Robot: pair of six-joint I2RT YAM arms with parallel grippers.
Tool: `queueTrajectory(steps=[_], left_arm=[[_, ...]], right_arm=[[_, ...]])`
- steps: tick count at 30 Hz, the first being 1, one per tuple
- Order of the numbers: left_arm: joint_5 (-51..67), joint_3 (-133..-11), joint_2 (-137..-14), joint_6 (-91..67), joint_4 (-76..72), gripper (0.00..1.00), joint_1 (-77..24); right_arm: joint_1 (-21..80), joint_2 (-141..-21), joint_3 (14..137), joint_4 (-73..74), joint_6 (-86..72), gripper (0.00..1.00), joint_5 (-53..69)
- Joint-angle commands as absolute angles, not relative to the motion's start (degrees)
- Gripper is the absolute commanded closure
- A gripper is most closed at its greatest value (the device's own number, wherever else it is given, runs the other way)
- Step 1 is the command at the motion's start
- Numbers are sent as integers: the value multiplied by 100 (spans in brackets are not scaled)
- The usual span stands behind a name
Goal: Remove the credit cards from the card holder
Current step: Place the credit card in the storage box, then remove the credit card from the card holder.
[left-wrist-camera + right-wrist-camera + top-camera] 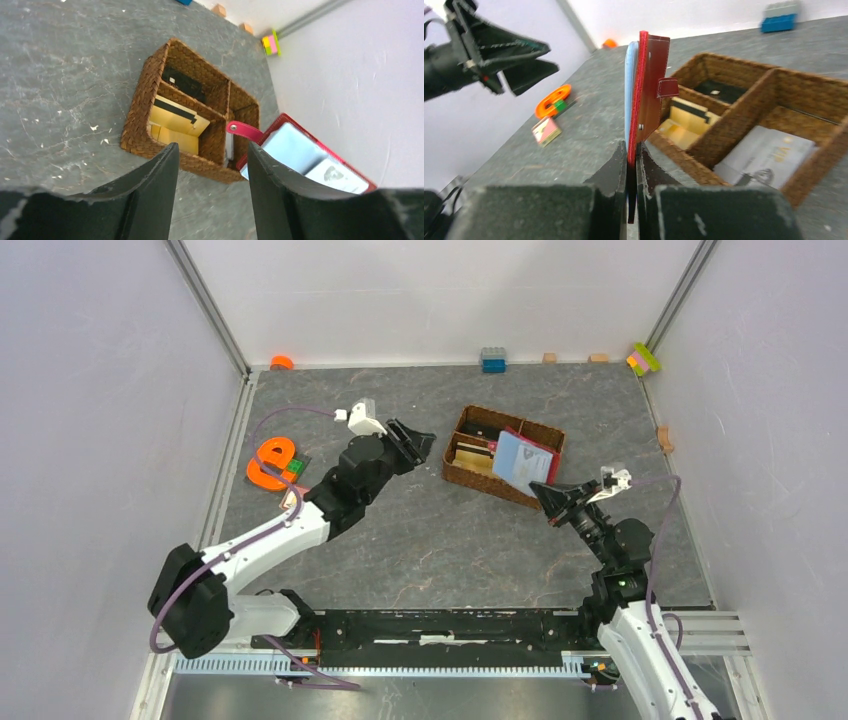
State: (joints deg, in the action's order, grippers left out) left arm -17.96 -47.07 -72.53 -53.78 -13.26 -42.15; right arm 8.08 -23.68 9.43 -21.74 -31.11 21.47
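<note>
Pinching card holder (651,90) upright, R gripper (632,150); L gripper (212,146) spread; card (334,176) print unreadable.

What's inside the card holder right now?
A light blue card and a white-grey card show in the open card holder, pinched by the right tool. Any cards beneath them are covered.

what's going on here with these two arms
The right tool is shut on the dark red card holder, holding it on edge by the wicker basket, a light blue card showing in it. The left tool is open, left of the basket, pointing toward the holder. A white-grey card lies in one basket compartment.
</note>
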Motion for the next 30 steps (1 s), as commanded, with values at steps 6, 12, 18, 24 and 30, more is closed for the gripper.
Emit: queueTrajectory(steps=[6, 12, 18, 24, 30], left_arm=[[-27, -3778, -6745, -3446, -2114, 1, -4175], [-137, -3312, -6474, -3536, -2347, 0, -4175], [-832, -2533, -5598, -3903, -2612, 0, -4232], [-941, -2048, -5226, -3864, -2768, 0, -4228], [-657, -1883, -5443, -3895, -3473, 0, -4193]], right_arm=[[787, -3295, 498, -4922, -4034, 92, 3829], [800, -3599, 372, -5395, -4355, 100, 3968], [816, -3796, 290, -5706, -4579, 100, 3968], [887, -4126, 194, -6284, -4942, 100, 4035], [954, -4265, 200, -6341, -4945, 100, 4009]])
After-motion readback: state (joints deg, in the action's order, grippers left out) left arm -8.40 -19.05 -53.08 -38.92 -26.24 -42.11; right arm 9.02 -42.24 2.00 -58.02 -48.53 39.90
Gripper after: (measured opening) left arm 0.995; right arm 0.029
